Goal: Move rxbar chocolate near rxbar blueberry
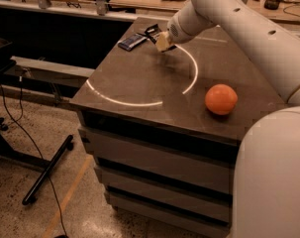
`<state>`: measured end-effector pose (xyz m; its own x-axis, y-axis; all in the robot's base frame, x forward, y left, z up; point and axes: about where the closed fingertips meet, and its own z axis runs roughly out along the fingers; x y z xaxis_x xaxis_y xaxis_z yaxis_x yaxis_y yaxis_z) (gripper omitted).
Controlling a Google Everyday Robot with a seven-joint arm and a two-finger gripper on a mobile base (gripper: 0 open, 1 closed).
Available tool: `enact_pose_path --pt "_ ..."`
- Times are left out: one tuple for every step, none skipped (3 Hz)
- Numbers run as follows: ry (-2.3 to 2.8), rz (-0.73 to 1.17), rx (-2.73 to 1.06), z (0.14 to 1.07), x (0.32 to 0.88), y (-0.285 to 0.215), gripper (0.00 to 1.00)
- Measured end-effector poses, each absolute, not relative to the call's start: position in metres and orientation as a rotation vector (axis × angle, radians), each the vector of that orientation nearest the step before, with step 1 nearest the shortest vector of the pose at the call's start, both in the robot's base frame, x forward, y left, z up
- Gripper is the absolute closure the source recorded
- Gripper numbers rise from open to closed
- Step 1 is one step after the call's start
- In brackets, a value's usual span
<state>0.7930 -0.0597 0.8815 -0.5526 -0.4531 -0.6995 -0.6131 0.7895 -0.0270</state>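
Observation:
The rxbar blueberry point(131, 41), a dark blue shiny bar, lies flat near the far left corner of the dark table point(139, 78). My gripper point(160, 38) reaches in from the upper right and is just right of the blue bar, low over the table. It is shut on the rxbar chocolate point(151, 30), a black-wrapped bar that sticks out of the tan fingers point(164, 42) toward the blue bar. The two bars are a short gap apart.
An orange point(221, 99) sits on the right side of the table. A white arc point(139, 102) is marked on the tabletop. My white arm point(248, 29) crosses the far right. Drawers point(154, 167) front the table. A black stand leg point(45, 170) lies on the floor at left.

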Motion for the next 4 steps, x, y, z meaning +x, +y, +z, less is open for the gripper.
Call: enact_pose_path --pt "2.21 0.394 -0.762 0.867 0.806 -0.049 0.84" --pt "2.163 0.499 -0.768 0.86 0.813 -0.036 0.59" --pt "2.126 0.527 -0.796 0.863 0.812 -0.027 0.37" --pt "2.104 0.524 -0.818 0.867 0.809 -0.025 0.13"
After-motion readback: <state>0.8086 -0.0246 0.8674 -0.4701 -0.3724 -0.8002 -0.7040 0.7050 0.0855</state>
